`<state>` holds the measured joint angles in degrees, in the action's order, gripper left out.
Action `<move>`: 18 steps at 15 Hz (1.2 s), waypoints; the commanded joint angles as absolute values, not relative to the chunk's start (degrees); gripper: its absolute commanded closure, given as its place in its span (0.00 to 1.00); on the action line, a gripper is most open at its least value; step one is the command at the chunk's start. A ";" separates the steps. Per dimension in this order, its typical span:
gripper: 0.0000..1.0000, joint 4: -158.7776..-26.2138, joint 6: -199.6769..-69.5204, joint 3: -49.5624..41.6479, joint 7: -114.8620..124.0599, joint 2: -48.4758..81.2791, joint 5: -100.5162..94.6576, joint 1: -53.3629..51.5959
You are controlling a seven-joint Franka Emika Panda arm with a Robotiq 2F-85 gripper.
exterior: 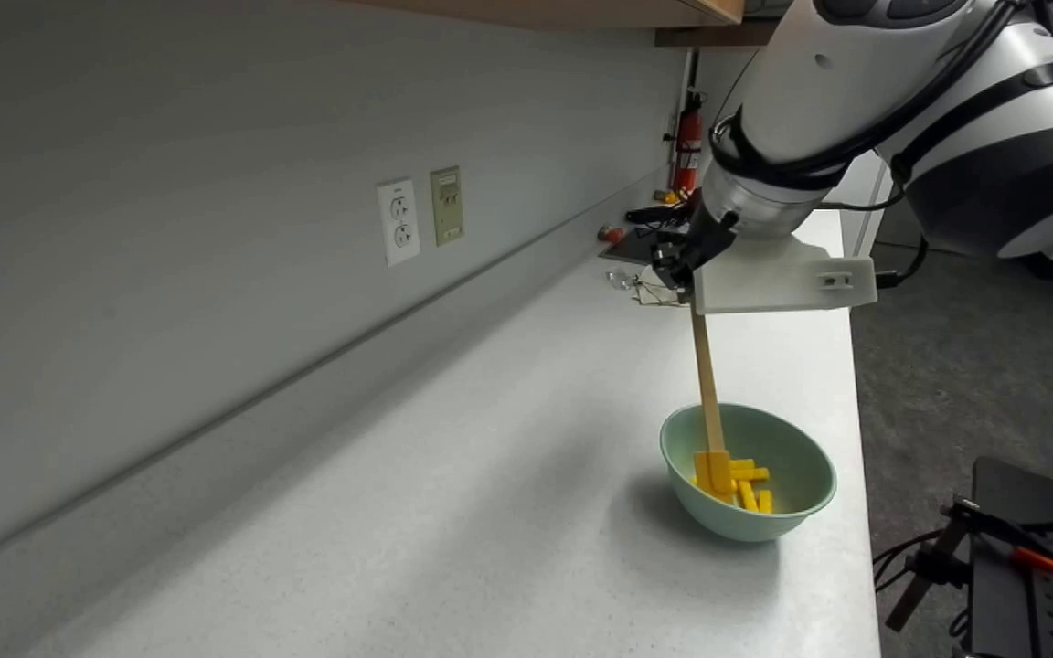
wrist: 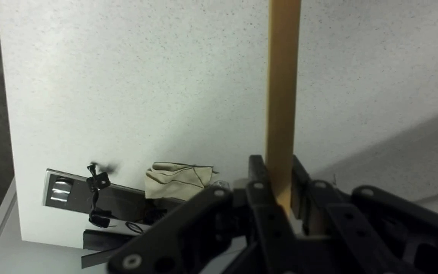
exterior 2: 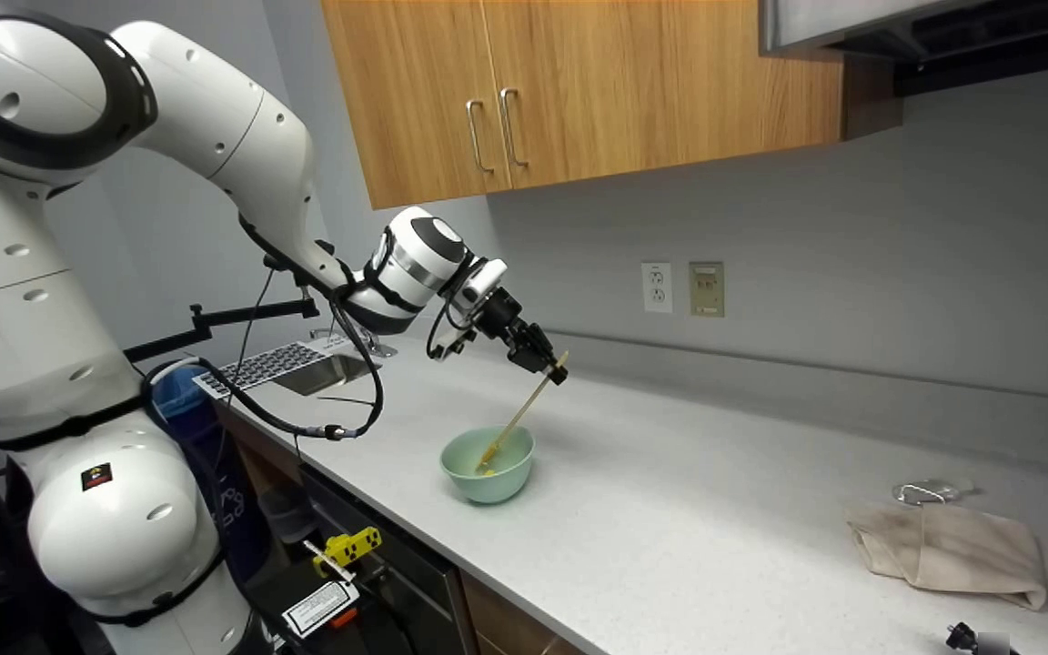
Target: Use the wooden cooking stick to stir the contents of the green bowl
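The wooden cooking stick (wrist: 283, 83) runs between the finger pads of my gripper (wrist: 277, 163), which is shut on it in the wrist view. From the gripper (exterior: 684, 285) the stick (exterior: 707, 375) slants down, its flat yellow-orange end inside the green bowl (exterior: 737, 528), towards the side by the wall. That end rests among or against the contents, several yellow pieces (exterior: 748, 493) at the bottom. In an exterior view the gripper (exterior 2: 553, 364) hangs above and beyond the bowl (exterior 2: 488, 491), with the stick (exterior 2: 524, 411) tilted. The bowl and its contents are out of the wrist view.
The bowl stands on the pale counter (exterior: 490, 530) close to its open edge, with the wall (exterior: 261, 228) opposite. A folded cloth (exterior 2: 952, 550) and a clear plastic item (exterior 2: 926, 492) lie further along. Wooden cabinets (exterior 2: 597, 91) hang above.
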<state>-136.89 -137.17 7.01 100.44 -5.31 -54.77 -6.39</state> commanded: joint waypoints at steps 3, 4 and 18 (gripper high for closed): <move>0.96 -136.33 -132.82 7.74 105.81 -4.00 -62.29 -6.06; 0.96 -136.46 -131.72 7.83 107.25 -3.94 -64.39 -6.16; 0.96 -137.29 -137.54 6.40 99.67 -6.62 -55.23 -6.25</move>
<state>-136.90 -134.93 7.10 103.86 -5.02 -59.82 -6.49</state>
